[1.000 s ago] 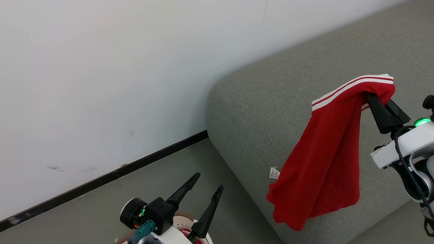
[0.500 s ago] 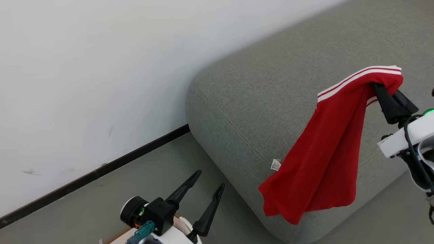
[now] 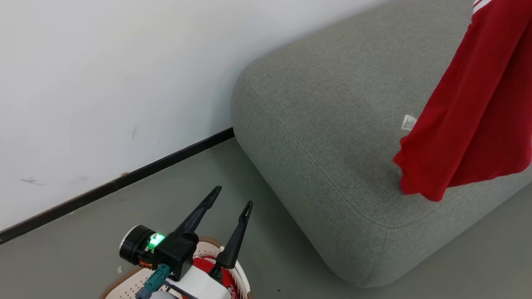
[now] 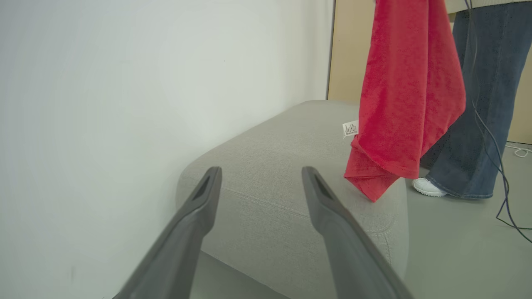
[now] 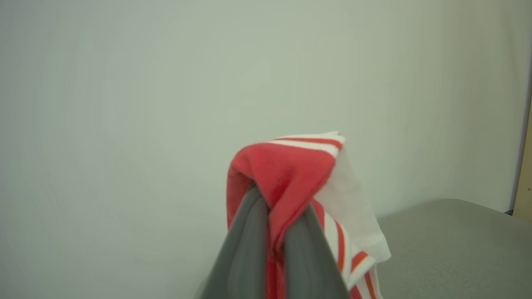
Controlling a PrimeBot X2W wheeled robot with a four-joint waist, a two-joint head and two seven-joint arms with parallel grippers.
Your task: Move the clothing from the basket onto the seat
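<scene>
**Handling Note: Soft Garment Carried Over the Sofa**

The right pincer (image 5: 279,203) was clenched on a bunched fold of the striped garment (image 5: 286,170). It gripped close beside the white-striped band, with cloth wedged between both fingers. From that single hold the red cloth hung in long, loose folds over the near end of the sofa (image 3: 332,124). A white care tag (image 4: 350,128) showed at its edge. Whether the lowest corner touched the cushion could not be told.

The left pincer (image 3: 232,196) stood released, jaws wide and empty, above the basket (image 3: 129,282) on the floor near the sofa's corner. A second garment (image 3: 201,262) lay partly visible in the basket beneath that pincer. A person's legs (image 4: 482,124) stood beside the sofa.

Handling judgement:
- **Material:** The cloth appeared light, limp and not fragile. It would hold no shape and would drape wherever it was set down.
- **Best hold:** A pinch on a gathered fold or on the thicker trimmed band was judged soundest, since a single thin layer could slip out.
- **Garment in the basket:** A raised bunch of cloth, clear of the perforated wall, was judged the right place to take hold.
</scene>
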